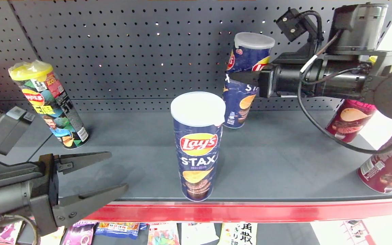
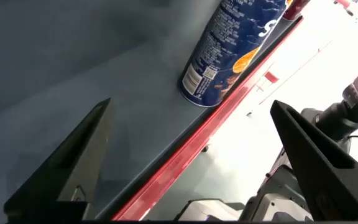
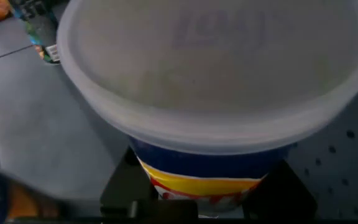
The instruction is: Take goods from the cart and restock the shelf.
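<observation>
While left jaws gape, the rear blue can (image 1: 249, 54) sits clamped between right jaws.

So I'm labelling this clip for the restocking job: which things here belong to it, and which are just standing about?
In the job: blue can in the right gripper, at the back of the shelf; second blue can at the front edge; open left gripper.
Standing about: yellow-lidded can; two dark red cans; packets below.
</observation>
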Robot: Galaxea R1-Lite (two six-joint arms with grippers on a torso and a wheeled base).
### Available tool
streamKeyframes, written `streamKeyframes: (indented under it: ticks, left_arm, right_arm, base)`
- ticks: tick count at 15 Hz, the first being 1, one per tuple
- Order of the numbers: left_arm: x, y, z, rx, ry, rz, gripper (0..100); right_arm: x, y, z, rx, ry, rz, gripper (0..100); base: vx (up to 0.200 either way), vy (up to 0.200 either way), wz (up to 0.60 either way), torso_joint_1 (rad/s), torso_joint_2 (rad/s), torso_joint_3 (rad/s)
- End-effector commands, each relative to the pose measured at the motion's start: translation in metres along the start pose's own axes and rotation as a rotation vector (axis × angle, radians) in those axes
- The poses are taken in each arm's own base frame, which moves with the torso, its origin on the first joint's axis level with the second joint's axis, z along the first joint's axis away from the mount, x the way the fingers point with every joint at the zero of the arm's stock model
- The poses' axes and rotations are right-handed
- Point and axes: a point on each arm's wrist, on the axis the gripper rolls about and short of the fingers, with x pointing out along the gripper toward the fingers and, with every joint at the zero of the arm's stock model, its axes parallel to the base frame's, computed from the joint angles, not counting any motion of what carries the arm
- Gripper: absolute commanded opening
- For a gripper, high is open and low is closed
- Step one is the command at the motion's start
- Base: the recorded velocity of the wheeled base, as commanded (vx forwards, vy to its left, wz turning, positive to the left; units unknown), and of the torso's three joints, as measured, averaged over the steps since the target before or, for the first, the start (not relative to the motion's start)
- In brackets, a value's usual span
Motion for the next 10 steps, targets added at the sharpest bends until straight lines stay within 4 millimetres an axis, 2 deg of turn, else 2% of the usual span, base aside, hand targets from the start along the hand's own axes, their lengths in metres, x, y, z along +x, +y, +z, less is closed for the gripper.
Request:
streamKeyframes:
  ticks: [1,7,10]
  left_arm:
    - [-0.003,-0.002,0.0,0.005,-0.009,0.001,100]
    - [-0.003,-0.002,0.001,0.006,-0.01,0.003,100]
    - [-0.003,-0.002,0.001,0.006,-0.01,0.003,100]
  right_arm:
    - [0.026,-0.007,-0.014,0.01,0.028,0.007,0]
    - [0.034,0.007,-0.015,0.011,0.032,0.046,0]
    - [0.018,0.017,-0.012,0.011,0.04,0.058,0]
  base:
    - [0.0,0.0,0.0,0.0,0.0,0.0]
    - [0.0,0.0,0.0,0.0,0.0,0.0]
    - [0.0,0.0,0.0,0.0,0.0,0.0]
